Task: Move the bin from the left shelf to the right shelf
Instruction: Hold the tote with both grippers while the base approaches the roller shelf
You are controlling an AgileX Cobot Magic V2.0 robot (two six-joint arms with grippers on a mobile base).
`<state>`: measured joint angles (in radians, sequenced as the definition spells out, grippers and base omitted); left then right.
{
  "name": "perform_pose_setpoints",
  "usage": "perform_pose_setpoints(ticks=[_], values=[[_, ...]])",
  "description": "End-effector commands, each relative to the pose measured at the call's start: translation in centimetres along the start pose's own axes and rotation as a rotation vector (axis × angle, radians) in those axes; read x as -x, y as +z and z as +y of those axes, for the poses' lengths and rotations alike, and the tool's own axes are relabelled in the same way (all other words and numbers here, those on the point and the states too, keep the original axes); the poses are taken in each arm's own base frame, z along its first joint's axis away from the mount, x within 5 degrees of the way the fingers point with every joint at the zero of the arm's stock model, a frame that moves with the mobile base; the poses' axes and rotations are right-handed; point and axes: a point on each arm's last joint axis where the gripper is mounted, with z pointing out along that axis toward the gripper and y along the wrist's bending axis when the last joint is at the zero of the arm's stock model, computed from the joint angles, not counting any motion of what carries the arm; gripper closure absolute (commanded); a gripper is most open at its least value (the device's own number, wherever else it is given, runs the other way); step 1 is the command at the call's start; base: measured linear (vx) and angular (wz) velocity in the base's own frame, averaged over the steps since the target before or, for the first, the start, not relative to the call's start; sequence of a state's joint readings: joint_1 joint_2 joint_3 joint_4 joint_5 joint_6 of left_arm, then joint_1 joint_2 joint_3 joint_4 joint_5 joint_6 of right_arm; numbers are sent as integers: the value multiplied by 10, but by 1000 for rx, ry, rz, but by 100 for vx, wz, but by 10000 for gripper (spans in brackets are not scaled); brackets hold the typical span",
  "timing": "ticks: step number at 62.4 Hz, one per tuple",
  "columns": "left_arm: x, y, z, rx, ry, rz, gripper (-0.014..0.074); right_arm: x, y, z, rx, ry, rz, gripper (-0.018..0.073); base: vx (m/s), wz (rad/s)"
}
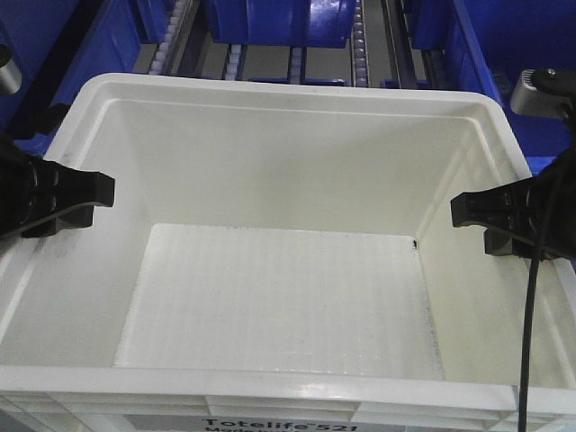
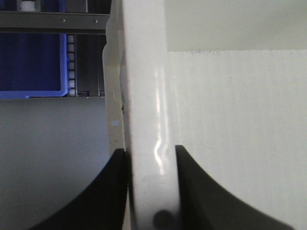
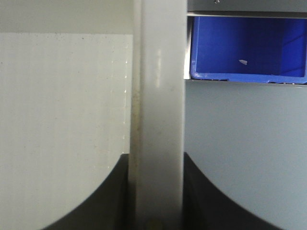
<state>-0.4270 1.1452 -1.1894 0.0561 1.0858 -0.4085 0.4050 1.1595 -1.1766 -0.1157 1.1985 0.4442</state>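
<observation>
The white bin [image 1: 288, 92] fills the front view, empty, with "Totelife 521" printed on its near wall. My left gripper [image 1: 90, 200] is shut over the bin's left wall, one black finger inside and one outside. In the left wrist view that gripper [image 2: 152, 160] clamps the thick white rim [image 2: 146, 72]. My right gripper [image 1: 470, 211] is shut on the right wall in the same way. The right wrist view has it [image 3: 156, 163] pinching the rim [image 3: 158, 72]. Behind the bin runs a shelf level with pale rollers [image 1: 360, 54]; I cannot tell whether it is the right shelf.
Dark blue crates [image 1: 279, 22] stand on the roller tracks just beyond the bin, with more at the left [image 1: 90, 45] and right [image 1: 504, 54]. A blue crate [image 2: 29, 67] under a steel rail [image 2: 48, 23] shows left of the bin; another blue crate [image 3: 247, 45] shows right. Grey floor lies below.
</observation>
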Motion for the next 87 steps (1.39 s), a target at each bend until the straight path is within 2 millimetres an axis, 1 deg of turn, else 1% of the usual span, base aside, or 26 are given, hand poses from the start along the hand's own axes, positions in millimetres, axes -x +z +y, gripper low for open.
perform_pose_setpoints(ticks=[1,52,87], values=[[10,-23,6,37,64,-143,576,12,-19,-19,-141,-28,-146,561,8,19],[10,-23,6,37,64,-143,576,11,-19,-19,-143,-29,-143,561,10,10],[10,-23,6,37,64,-143,576,11,-19,-19,-143,-28,-144,561,12,-6]])
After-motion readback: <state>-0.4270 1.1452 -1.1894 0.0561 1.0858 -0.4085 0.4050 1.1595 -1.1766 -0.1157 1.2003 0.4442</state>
